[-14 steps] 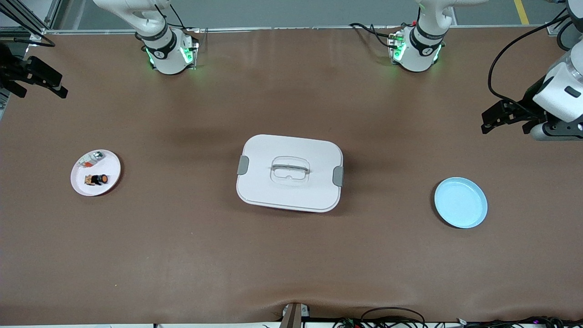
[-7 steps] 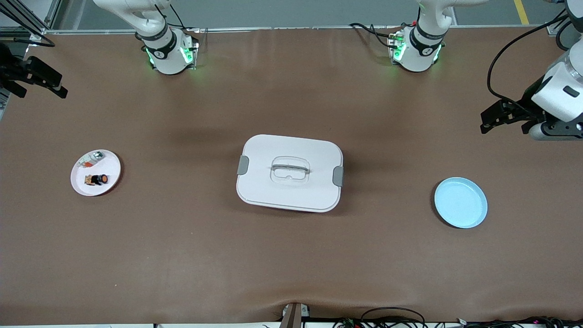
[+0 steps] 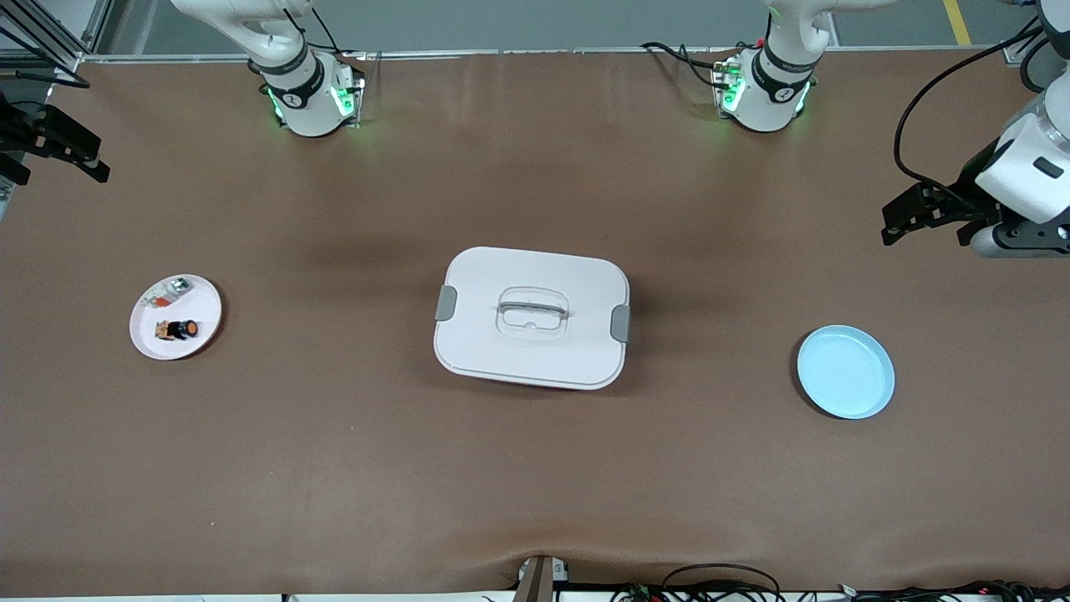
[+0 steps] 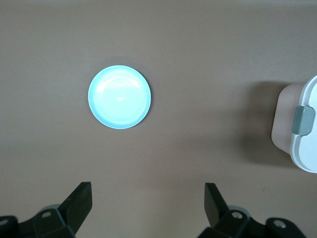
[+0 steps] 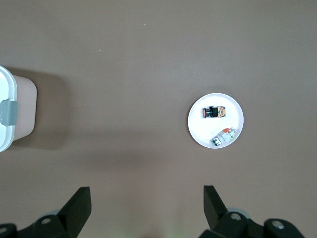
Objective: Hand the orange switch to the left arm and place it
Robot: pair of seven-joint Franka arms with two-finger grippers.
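The orange switch (image 3: 179, 329) lies on a small white plate (image 3: 205, 311) toward the right arm's end of the table; it also shows in the right wrist view (image 5: 213, 112). The white box (image 3: 532, 317) sits mid-table, and its ends show in both wrist views (image 4: 304, 134) (image 5: 10, 114). My right gripper (image 3: 58, 167) hangs open and empty high over the table's edge at the right arm's end (image 5: 147, 201). My left gripper (image 3: 924, 221) hangs open and empty high over the left arm's end (image 4: 148, 198).
A silver-and-clear part (image 3: 167, 291) shares the white plate (image 5: 198, 134) with the switch. A light blue plate (image 3: 845, 371) lies empty toward the left arm's end (image 4: 119, 97). The brown table spreads wide around the box.
My right gripper has shifted a little farther out over the table's end. My left gripper has held still. Nothing on the table moved.
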